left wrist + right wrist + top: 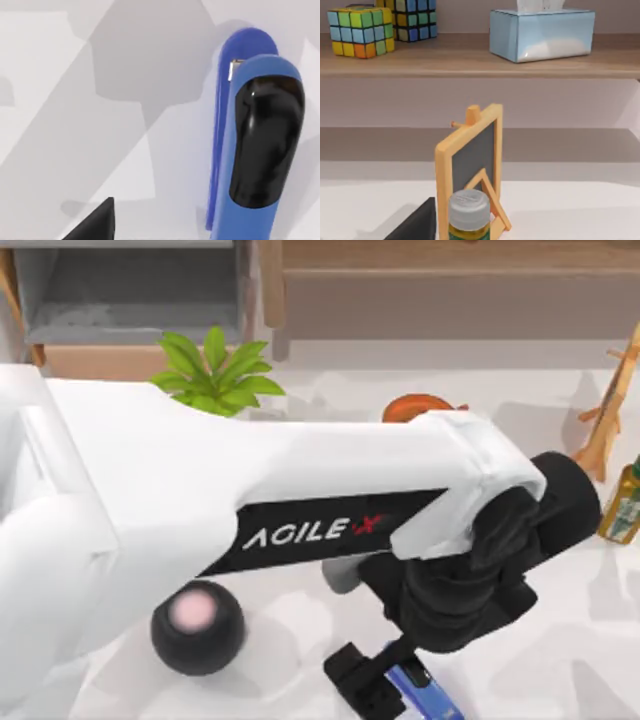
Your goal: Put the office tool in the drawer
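The left arm's black two-finger gripper point(375, 680) is seen at about 6 o'clock on the white table point(560, 640) in the top view, reached down from the long white AgileX arm that crosses the frame. The small blue stapler-like office tool with a black oblong top point(420, 688) lies flat on the table at the near edge, just beside the gripper toward its 3 o'clock (whether they touch cannot be told). In the left wrist view the office tool point(260, 150) is shown close up, with one dark fingertip point(97, 225) well apart from it; whether the fingers are apart or together cannot be told.

The boxy drawer with grey interior and tan front panel point(130, 310) stands pulled out at 11 o'clock. A black sphere with a pink top point(197, 627) rests at 7 o'clock.

The right arm's gripper is not identifiable in the top view.
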`<state>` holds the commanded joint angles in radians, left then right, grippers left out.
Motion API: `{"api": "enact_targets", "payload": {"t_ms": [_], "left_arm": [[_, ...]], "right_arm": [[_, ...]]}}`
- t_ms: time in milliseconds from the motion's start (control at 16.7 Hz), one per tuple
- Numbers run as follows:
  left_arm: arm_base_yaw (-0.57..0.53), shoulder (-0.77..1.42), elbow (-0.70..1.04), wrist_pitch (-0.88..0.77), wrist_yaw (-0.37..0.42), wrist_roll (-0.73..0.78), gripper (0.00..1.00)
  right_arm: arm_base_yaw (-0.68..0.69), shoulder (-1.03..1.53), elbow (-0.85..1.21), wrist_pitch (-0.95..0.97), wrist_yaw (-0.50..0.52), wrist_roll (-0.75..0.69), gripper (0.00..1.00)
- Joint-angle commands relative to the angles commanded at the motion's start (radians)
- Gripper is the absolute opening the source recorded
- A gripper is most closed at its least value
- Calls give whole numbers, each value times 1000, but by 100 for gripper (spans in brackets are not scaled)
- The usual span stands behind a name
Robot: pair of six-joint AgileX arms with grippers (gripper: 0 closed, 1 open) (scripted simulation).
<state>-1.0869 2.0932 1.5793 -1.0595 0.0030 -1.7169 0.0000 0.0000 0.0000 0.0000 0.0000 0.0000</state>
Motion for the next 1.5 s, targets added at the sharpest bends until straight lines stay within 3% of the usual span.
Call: {"api": "enact_targets", "payload": {"t_ms": [360, 660, 1440, 1500], "left_arm": [[-3, 60, -89, 152, 0, 0, 100], [-3, 67, -99, 166, 0, 0, 100], [-3, 67, -99, 166, 0, 0, 2], [-3, 67, -99, 166, 0, 0, 0]], "right_arm": [[0, 0, 0, 0, 0, 0, 100], [0, 0, 0, 0, 0, 0, 100], [0, 0, 0, 0, 0, 0, 100], [0, 0, 0, 0, 0, 0, 100]]}}
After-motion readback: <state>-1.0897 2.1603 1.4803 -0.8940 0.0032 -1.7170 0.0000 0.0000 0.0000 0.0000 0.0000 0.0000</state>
